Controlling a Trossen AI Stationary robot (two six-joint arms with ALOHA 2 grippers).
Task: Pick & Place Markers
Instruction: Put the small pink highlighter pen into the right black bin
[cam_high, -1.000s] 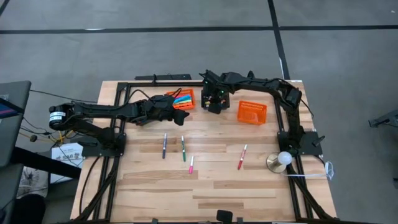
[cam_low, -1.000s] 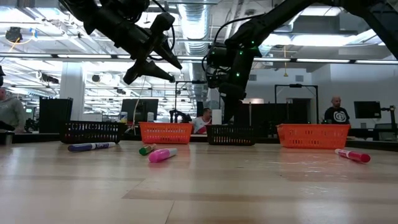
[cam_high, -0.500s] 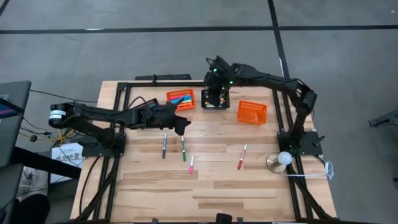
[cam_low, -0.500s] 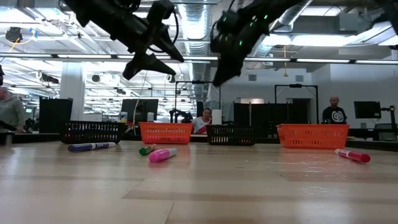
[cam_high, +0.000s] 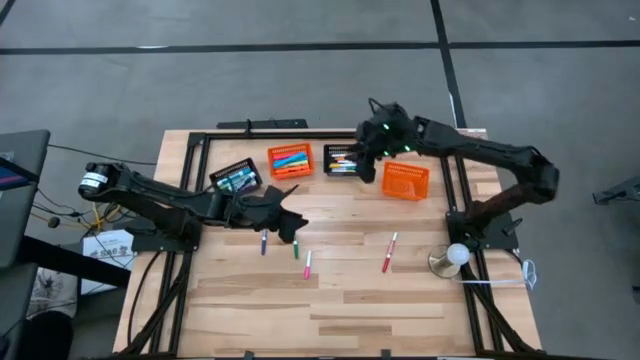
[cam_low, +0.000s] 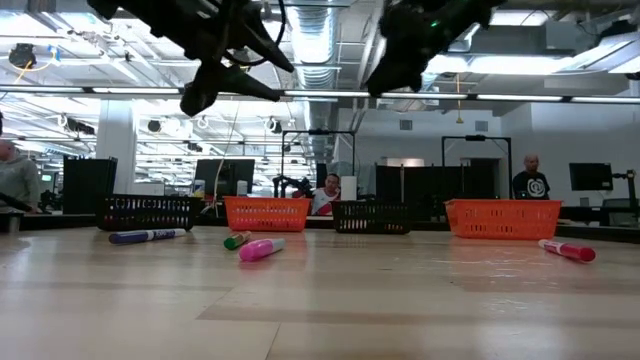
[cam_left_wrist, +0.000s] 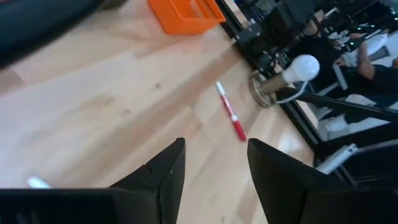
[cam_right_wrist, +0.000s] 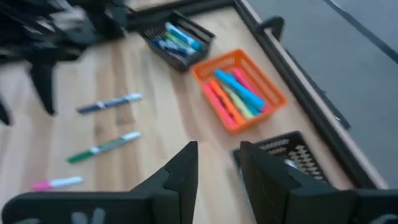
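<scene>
Four markers lie loose mid-desk: blue (cam_high: 263, 240), green (cam_high: 295, 246), pink (cam_high: 307, 264), and red (cam_high: 388, 253) at about three o'clock from them. Others already sit in baskets (cam_high: 290, 160) along the twelve-o'clock edge, colours mixed. The left gripper (cam_high: 290, 226) hangs well above the blue and green ones, fingers apart and empty, seemingly lining up a pick. The right gripper (cam_high: 375, 143) hovers high between the baskets, fingers slightly apart, holding nothing.

Dark jointed arms, green lights, black cables
</scene>
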